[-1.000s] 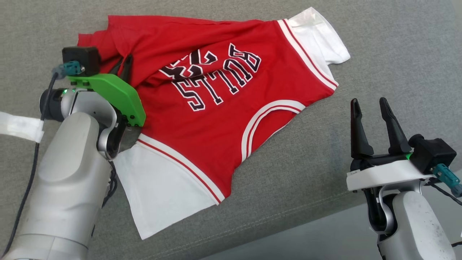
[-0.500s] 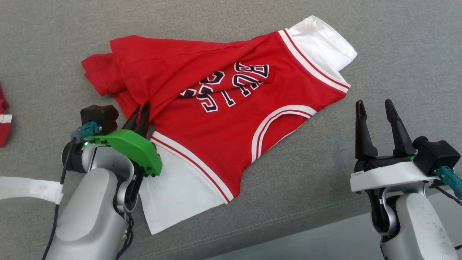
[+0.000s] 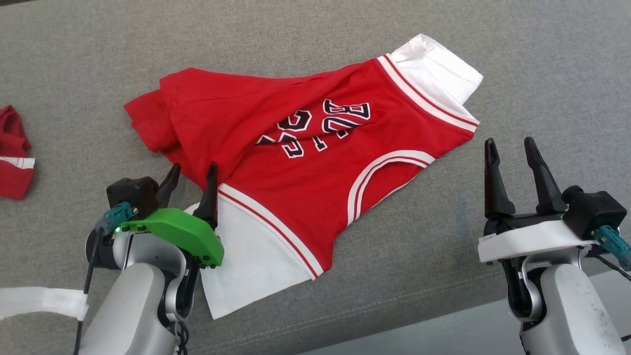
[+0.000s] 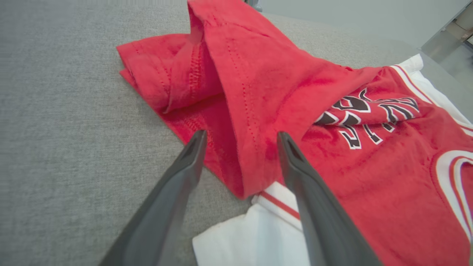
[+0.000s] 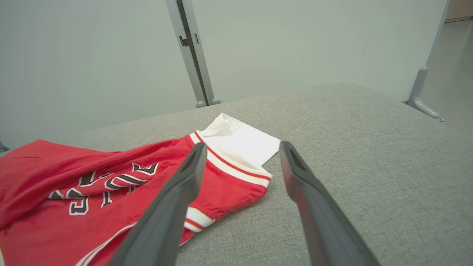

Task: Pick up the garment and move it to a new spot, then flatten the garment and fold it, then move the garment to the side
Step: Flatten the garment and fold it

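The left hand (image 3: 193, 166) sits open at the jersey's (image 3: 315, 187) seven o'clock, likely leaving it to lie. The right hand (image 3: 509, 142) hovers open at four o'clock, clear.

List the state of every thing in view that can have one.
red and white Bulls jersey: rumpled, unfolded, one side bunched on the grey cushion.
left gripper: open, a red fold between its fingers, ungripped.
right gripper: open, empty, beside the jersey.
second red garment: crumpled, at the head view's left edge.
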